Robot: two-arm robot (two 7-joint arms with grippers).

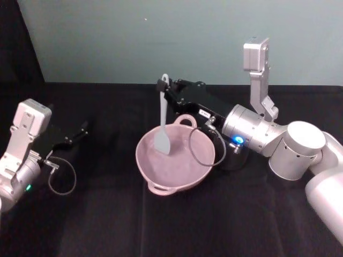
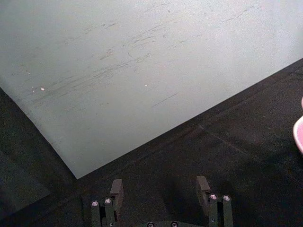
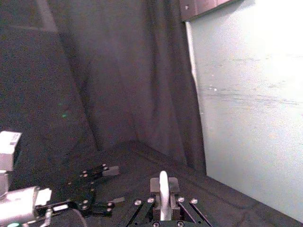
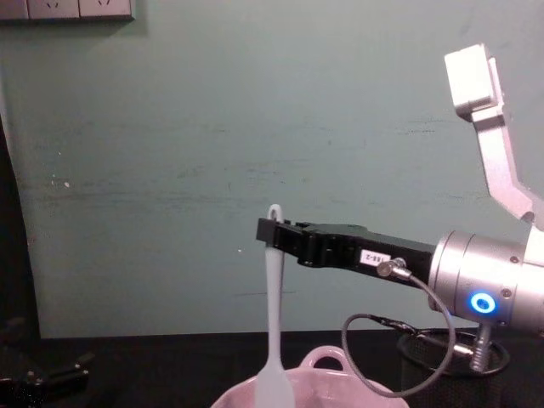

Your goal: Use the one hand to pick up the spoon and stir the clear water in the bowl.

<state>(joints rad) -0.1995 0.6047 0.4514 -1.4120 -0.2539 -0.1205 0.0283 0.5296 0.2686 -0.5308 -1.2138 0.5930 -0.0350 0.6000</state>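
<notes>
My right gripper (image 1: 163, 85) is shut on the top of the white spoon (image 1: 162, 120), just under its loop hole. The spoon hangs upright with its blade down inside the pale pink bowl (image 1: 146, 166) at the table's middle. From the chest view the spoon (image 4: 274, 323) drops from the right gripper (image 4: 270, 231) into the bowl's rim (image 4: 319, 361). The right wrist view has the spoon handle (image 3: 163, 191) clamped between the fingers. My left gripper (image 1: 80, 130) sits open at the far left, low over the table, nothing between its fingers (image 2: 116, 189).
A black wire-mesh cup (image 4: 455, 361) stands right of the bowl, behind my right wrist and its grey cable loop (image 1: 206, 147). A black cloth covers the table (image 1: 107, 225); a pale green wall (image 1: 134, 37) rises behind.
</notes>
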